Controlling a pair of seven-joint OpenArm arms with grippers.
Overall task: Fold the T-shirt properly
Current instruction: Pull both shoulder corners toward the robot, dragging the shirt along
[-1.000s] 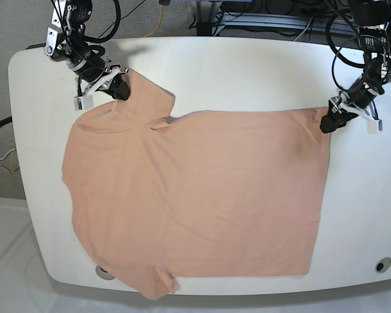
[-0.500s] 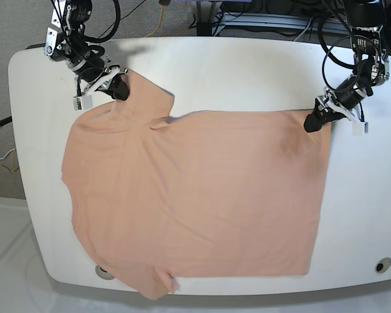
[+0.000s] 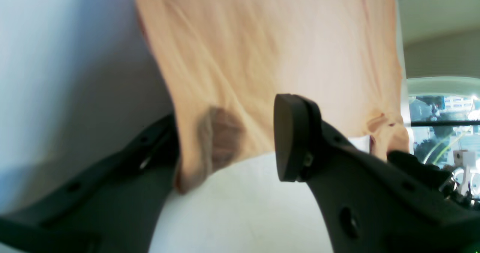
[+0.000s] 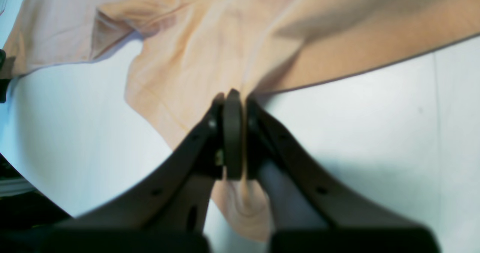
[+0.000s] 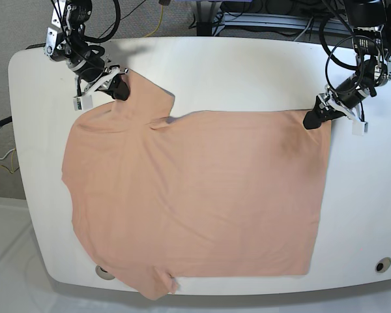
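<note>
— While checking right gripper: found clenched on a sleeve fold of the T-shirt.
— And left gripper?
— Found parted. One finger under the hem corner, the other clear of cloth.
— Beyond the grippers?
— Noted T-shirt spread flat across white table, lower sleeve overhanging the near edge.
</note>
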